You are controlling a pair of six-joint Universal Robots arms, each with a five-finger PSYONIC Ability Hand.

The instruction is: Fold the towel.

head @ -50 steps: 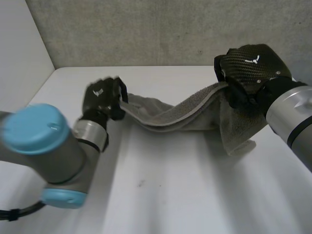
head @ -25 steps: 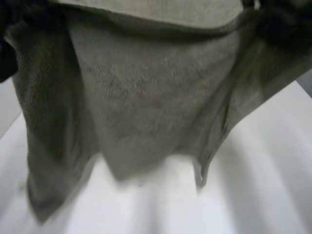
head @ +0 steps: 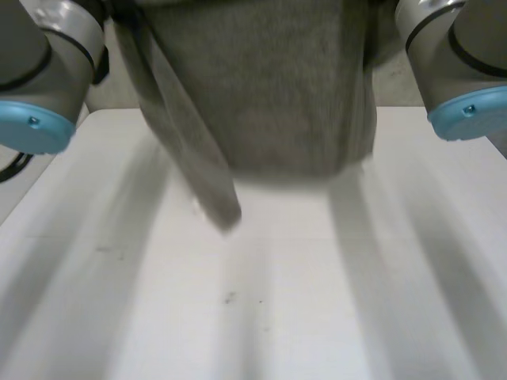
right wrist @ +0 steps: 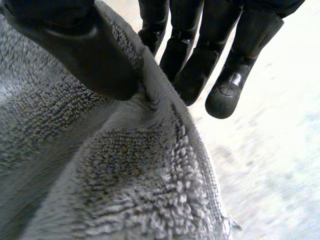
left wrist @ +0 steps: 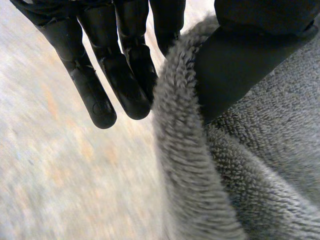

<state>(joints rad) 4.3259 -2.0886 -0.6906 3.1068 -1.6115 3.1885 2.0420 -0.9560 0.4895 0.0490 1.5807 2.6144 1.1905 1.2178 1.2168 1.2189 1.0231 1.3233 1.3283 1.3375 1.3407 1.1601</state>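
Grey terry towel [head: 269, 87] hangs in the upper middle of the head view, spread between the 2 arms: the left arm [head: 43, 71] fills the upper left corner and the right arm [head: 459, 55] the upper right. The towel's broad lower edge ends above the far part of the white table [head: 261, 317]. 1 narrower fold trails lower, at centre left of the frame, and whether its tip touches the table cannot be told. In the left wrist view the left hand [left wrist: 125, 75] pinches the towel's thick rolled edge: the thumb presses on the pile from one side with a finger behind it, while the other fingers reach out straight and bare just beside the edge. In the right wrist view the right hand [right wrist: 200, 60] has the same kind of hold at the towel's hemmed edge. Its thumb bears down on the looped cloth and its straight fingers back the hem from the other side. From that thumb the cloth falls away in soft creases under the palm.
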